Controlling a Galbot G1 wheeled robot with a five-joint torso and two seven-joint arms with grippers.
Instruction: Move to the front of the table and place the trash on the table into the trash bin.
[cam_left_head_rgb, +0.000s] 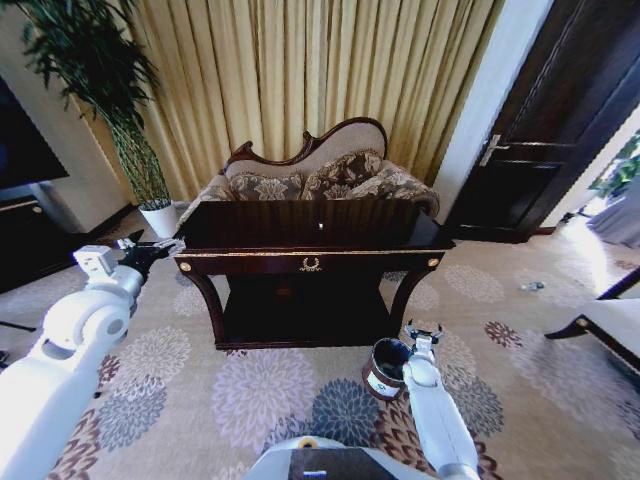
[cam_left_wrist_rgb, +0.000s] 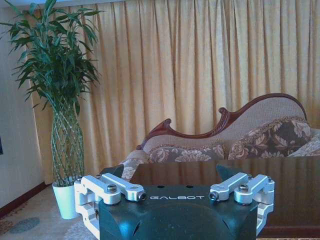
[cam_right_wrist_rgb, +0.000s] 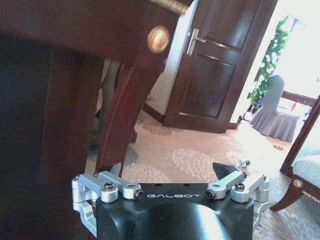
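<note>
Nearest to us, our right gripper (cam_left_head_rgb: 424, 330) hangs over the patterned carpet (cam_left_head_rgb: 250, 400), its fingers spread wide and holding nothing, to the right of the trash bin (cam_left_head_rgb: 385, 366) and well above its rim. The bin (dark, with a pale label on its side) stands on the carpet near the table's front right leg; in the right wrist view that curved leg (cam_right_wrist_rgb: 125, 95) and a gold stud rise close ahead of the open gripper (cam_right_wrist_rgb: 170, 172).

Our left gripper (cam_left_head_rgb: 150, 250) is raised at table height, just off the left end of the table (cam_left_head_rgb: 310, 262), also spread open and empty. In the left wrist view its fingertips (cam_left_wrist_rgb: 170, 172) frame the glossy dark tabletop (cam_left_wrist_rgb: 240, 185).

On that tabletop we can make out one tiny pale speck (cam_left_head_rgb: 321, 226) near the middle; we cannot tell what it is.

Behind the table stands a sofa (cam_left_head_rgb: 320, 170) with patterned cushions, then gold curtains (cam_left_head_rgb: 330, 70). A potted plant (cam_left_head_rgb: 120, 110) stands at far left, a dark door (cam_left_head_rgb: 550, 110) at far right.
</note>
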